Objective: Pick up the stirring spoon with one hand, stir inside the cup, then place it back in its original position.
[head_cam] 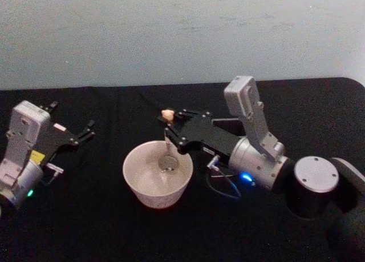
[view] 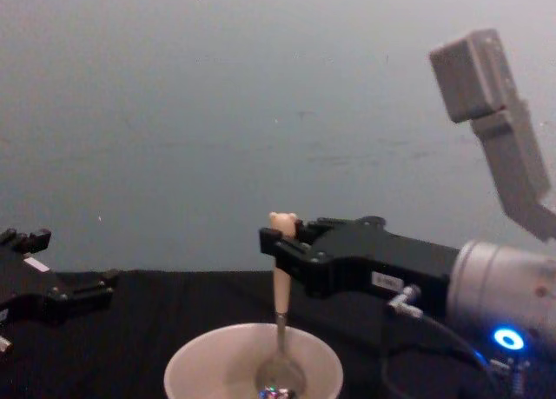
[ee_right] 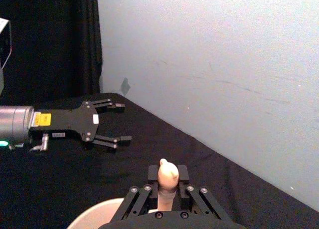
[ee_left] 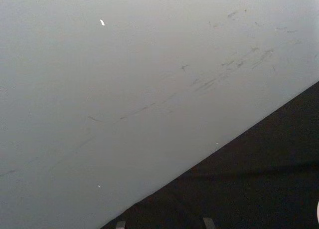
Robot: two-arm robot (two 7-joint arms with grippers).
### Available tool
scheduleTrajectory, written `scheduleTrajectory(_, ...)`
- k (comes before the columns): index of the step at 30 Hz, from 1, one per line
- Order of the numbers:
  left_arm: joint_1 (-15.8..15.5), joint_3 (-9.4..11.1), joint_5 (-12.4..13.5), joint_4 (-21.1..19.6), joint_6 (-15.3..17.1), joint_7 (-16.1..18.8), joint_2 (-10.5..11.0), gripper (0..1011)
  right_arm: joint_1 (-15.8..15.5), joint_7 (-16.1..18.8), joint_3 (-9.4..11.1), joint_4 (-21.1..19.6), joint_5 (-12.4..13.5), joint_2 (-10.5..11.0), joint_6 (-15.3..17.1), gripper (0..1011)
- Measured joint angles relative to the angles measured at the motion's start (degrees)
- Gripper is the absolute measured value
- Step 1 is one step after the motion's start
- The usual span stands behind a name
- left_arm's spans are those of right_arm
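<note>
The stirring spoon (head_cam: 167,137) stands nearly upright inside the cup (head_cam: 149,194). Its metal bowl is still well above the cup's floor, and its cream handle with the tiny bear head rises above the rim. The cup is wide, round and cream-white, and it sits on a black-clothed table (head_cam: 97,233), near the middle in front of the robot.

The right gripper (head_cam: 170,129) reaches in from the right, held level over the cup's far rim. Its fingers are clamped on the spoon's handle just under the bear head. In the right wrist view the head pokes up between the closed fingers. A dark square-edged holder (head_cam: 228,124) lies just behind that gripper and is mostly hidden by it.

The left gripper (head_cam: 73,117) hovers well to the left of the cup, with its fingers spread wide and holding nothing. A pale grey wall (head_cam: 171,33) backs the table.

The step in hand looks like the stirring, since the spoon is already lifted and lowered into the cup. The next move likely calls for circling the spoon bowl inside the cup without pushing on the wall and tipping the cup. After that the spoon would need to lift straight up clear of the rim and go back to its resting place, probably the holder.
</note>
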Motion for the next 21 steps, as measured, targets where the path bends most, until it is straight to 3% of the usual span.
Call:
scheduleTrajectory(11,0.00,0.00,0.00,0.00,0.00,0.00,0.00,1001,-5.85,2.49,1.09,-8.37,1.47,4.84,1.15,222)
scheduleTrajectory(21,0.00,0.00,0.00,0.00,0.00,0.00,0.00,1001,-6.50,4.17,-1.46,-9.21,2.09,4.45,1.42,222)
